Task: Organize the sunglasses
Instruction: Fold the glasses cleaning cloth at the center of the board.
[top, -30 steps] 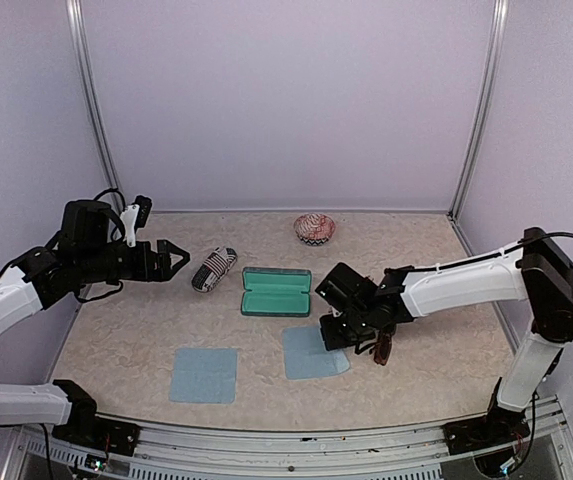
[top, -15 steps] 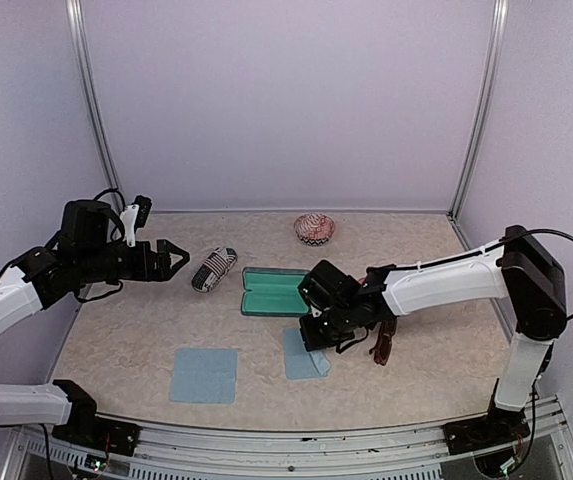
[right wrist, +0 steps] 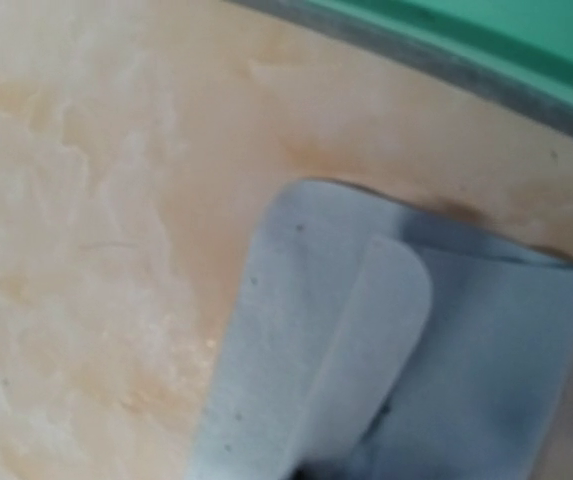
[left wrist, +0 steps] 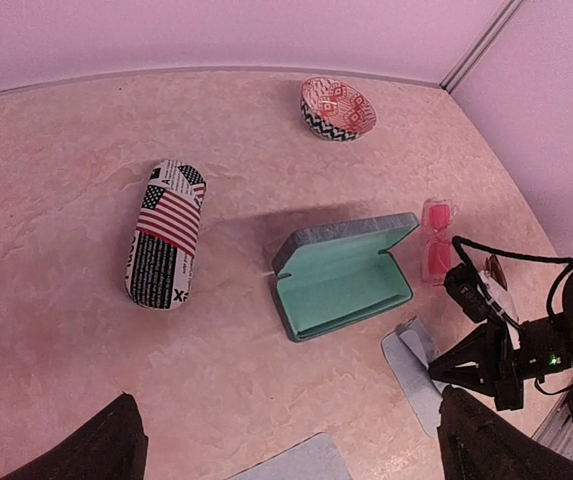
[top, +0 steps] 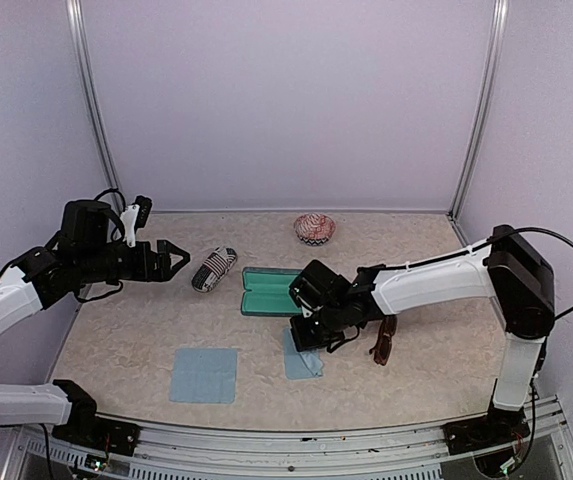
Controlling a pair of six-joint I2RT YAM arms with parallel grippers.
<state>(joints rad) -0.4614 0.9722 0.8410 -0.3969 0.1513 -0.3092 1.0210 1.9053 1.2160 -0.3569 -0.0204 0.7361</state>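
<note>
**Spotter:** Start at your left. Your left claw [top: 177, 258] hangs above the table [top: 116, 340] with its jaws spread wide and nothing in them. I'd guess it is parked there to stay clear. It has not budged from a second ago.

**Checker:** Just beside it is the flag-print pouch [top: 213, 268], zipped and untouched. Nearer you, the left cloth [top: 204, 374] lies flat, probably laid out as a resting spot.

**Spotter:** Next comes the teal case [top: 271, 291], lid thrown back so you can load it. Behind it sits the patterned bowl [top: 314, 228], well apart from everything else.

**Checker:** Now your right claw [top: 304, 336]. It is pinched tight on an edge of the right cloth [top: 304, 362]. The wrist view shows that cloth doubled over on itself.

**Spotter:** That is the change. A second ago the cloth lay flat and the claw stood further right. You have since drawn the cloth's right edge left, folding it over the rest.

**Checker:** Lining for the case, I'd judge, though that is only a guess.

**Spotter:** The brown sunglasses [top: 383, 341] lie folded on the bare table, right of the cloth and out of the grip. They were half hidden under your claw before and now show plainly.

**Checker:** The pink sunglasses [left wrist: 436, 253] lie just right of the case lid, seen only from the left wrist. Neither pair is stowed yet.
</note>
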